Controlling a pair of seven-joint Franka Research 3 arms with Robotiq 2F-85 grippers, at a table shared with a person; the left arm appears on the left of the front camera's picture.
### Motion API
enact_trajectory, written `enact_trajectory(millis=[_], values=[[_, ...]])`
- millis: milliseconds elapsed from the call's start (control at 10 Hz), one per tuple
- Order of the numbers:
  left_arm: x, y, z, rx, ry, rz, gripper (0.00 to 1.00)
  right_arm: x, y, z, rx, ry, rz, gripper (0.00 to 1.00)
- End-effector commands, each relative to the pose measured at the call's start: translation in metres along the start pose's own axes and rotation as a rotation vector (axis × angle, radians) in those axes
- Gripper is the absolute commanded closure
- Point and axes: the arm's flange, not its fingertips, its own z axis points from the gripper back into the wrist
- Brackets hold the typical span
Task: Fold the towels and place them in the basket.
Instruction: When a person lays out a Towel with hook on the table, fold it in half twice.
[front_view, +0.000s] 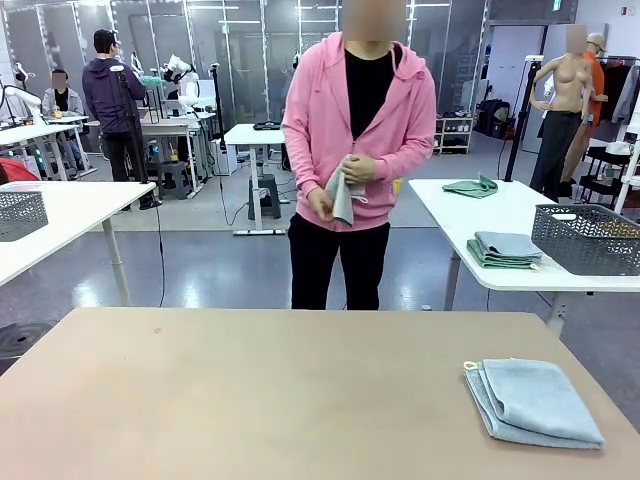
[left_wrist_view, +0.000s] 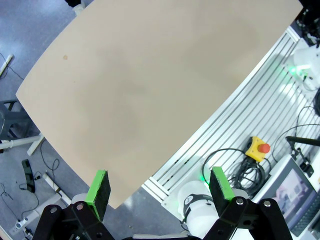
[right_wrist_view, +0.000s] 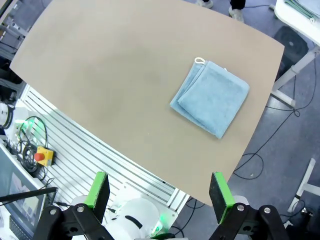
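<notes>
Carries on the left gripper two flat bright-green pads, rectangular and dark along the edges, set on black angular links. Shows pale round pins at the link joints below each finger. Has a white rounded housing below and between the fingers, marked with a small dark ring, with a green glow beside it. Repeats this on the right gripper: green pads, black links, pale pins, and a white dome between the fingers with a dark slot and a green light. Wears, on the person, a pink long-sleeved hoodie over a black top, with black trousers.
</notes>
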Motion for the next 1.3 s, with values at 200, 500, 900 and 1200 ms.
enact_trajectory(millis=[200,500,900,1200], values=[[0.0007,0.0005,0.0011,0.003,0.000,0.000,0.00,-0.0007,-0.0023,-0.0004,-0.001,0.008,-0.011,0.00],[0.0007,0.0005,0.0011,0.003,0.000,0.000,0.00,-0.0007,-0.0023,-0.0004,-0.001,0.008,-0.011,0.00],[0.0007,0.0005,0.0011,0.003,0.000,0.000,0.00,-0.0007,-0.0023,-0.0004,-0.001,0.008,-0.011,0.00],[0.0007,0.0005,0.0011,0.003,0.000,0.000,0.00,-0.0007,-0.0023,-0.0004,-0.001,0.008,-0.011,0.00]])
